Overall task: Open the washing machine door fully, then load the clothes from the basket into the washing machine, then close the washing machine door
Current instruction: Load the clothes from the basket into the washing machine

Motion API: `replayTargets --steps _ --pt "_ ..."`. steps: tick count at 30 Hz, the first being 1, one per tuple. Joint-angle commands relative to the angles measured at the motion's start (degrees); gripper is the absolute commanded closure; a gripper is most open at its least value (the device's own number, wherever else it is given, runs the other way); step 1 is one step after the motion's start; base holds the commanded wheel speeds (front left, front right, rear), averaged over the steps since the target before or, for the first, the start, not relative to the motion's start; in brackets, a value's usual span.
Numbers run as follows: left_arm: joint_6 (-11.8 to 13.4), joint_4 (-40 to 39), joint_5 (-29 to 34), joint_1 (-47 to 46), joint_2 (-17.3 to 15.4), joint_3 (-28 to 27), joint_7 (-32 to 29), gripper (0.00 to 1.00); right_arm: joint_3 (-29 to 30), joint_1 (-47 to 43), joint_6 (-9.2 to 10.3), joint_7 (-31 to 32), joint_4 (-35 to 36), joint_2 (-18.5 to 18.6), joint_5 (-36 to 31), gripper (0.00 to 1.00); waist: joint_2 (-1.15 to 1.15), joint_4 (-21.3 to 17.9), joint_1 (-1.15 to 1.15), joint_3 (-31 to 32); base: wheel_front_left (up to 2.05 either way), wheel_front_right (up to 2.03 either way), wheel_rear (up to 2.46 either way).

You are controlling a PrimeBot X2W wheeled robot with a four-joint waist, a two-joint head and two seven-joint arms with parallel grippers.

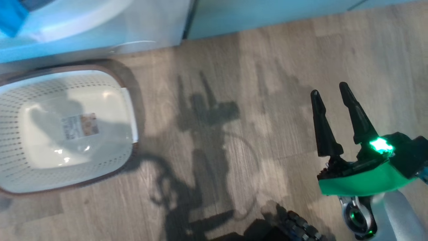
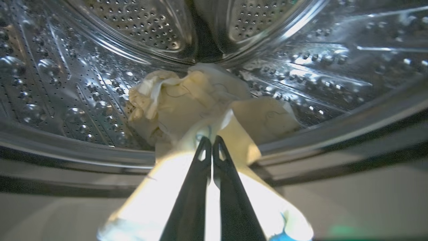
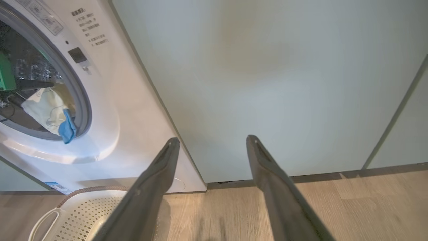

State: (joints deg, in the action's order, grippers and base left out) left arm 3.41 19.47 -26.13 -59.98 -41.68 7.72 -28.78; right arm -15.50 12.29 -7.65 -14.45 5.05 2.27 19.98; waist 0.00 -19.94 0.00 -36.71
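Observation:
In the left wrist view my left gripper (image 2: 211, 140) is shut on the clothes (image 2: 180, 100), pale yellow fabric lying across the grey rim into the steel drum (image 2: 67, 83). The right wrist view shows the white washing machine (image 3: 110, 100) with its mouth open. The clothes (image 3: 46, 107) hang over its lower rim with a blue patch dangling. The basket (image 1: 10, 134) stands on the floor before the machine, with just a label on its floor. My right gripper (image 1: 329, 90) hovers open over the floor, right of the basket, holding nothing. The washing machine door is out of view.
Pale green cabinet panels (image 3: 267, 83) run right of the machine down to a dark plinth. Wooden floor (image 1: 234, 100) stretches between the basket and my right gripper. The robot's dark base (image 1: 284, 227) shows at the bottom edge of the head view.

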Motion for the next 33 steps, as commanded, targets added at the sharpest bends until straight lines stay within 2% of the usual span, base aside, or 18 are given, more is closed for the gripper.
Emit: replayTargets --steps 1,6,12,17,20,25,33 --pt "-0.3 -0.7 1.0 -3.7 -4.7 -2.0 -0.3 1.0 -1.8 0.8 0.16 -0.5 2.1 0.6 1.0 0.0 0.0 -2.4 0.0 -2.1 0.0 0.0 0.0" --pt "-1.1 0.6 4.2 -8.8 -7.4 -1.1 3.0 1.0 -3.5 1.4 0.16 -0.5 2.4 0.6 2.7 0.0 0.0 -4.9 0.0 -4.1 0.0 0.0 0.0" --pt "-1.8 1.0 7.9 -14.2 -9.1 0.7 6.9 1.0 -5.0 1.7 0.16 -0.5 2.7 0.6 3.8 0.0 0.0 -6.9 0.0 -5.9 0.0 0.0 0.0" --pt "-2.1 0.2 11.8 -19.3 -10.3 1.9 15.9 1.0 -6.0 2.1 0.16 -0.5 3.1 0.6 4.9 0.0 0.0 -8.4 0.0 -7.7 0.0 0.0 0.0" --pt "-1.0 0.8 13.0 -21.6 -9.6 1.6 22.2 1.0 -6.3 2.3 0.16 -0.5 3.2 0.6 5.4 0.0 0.0 -8.7 0.0 -8.6 0.0 0.0 0.0" --pt "-0.9 6.9 11.6 -21.2 -8.1 2.0 21.0 1.0 -7.0 2.8 0.16 -0.5 3.0 0.6 5.6 0.0 0.0 -8.6 0.0 -9.4 0.0 0.0 0.0" --pt "-1.3 9.4 11.1 -22.7 -7.5 2.5 23.0 1.0 -7.2 3.6 0.16 -0.5 2.8 0.6 5.4 0.0 0.0 -8.3 0.0 -10.3 0.0 0.0 0.0"
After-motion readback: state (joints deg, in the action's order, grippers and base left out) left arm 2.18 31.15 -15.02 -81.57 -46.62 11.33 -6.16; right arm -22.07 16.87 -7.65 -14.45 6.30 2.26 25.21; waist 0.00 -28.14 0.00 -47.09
